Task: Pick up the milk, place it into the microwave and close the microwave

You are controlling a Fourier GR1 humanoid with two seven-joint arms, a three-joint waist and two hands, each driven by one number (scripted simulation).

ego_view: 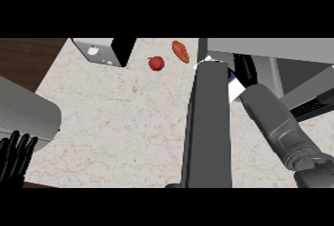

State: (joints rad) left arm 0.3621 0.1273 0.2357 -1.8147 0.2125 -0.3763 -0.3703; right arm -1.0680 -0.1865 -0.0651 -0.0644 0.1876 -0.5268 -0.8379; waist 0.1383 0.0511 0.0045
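**Milk carton (235, 88) at the microwave's mouth, mostly hidden by the open door**

Only a white sliver with a blue patch shows, squeezed between the dark open door (209, 123) and the right forearm (277, 121), just in front of the microwave (274, 46). The carton runs slantwise behind the door's end, from upper left to lower right, so the long axis probably lies that way. Whether the carton stands upright or leans, and which way its top points, cannot be told.

The right hand (246, 69) shows only as dark shapes beside the carton; whether it is clasped round the milk or spread wide cannot be told. The left hand (16, 154) rests at the lower left edge, fingers straight and up, holding nothing.

Risks from here are judgements. The carton sits close to the door edge and could catch on it or on the opening's frame on the way in. A leaning carton could topple when let go. The forearm lies across the door's swing — it must come out first, or the door will strike it. A small red fruit (156, 63) lies well apart on the counter (111, 114) and should not interfere.
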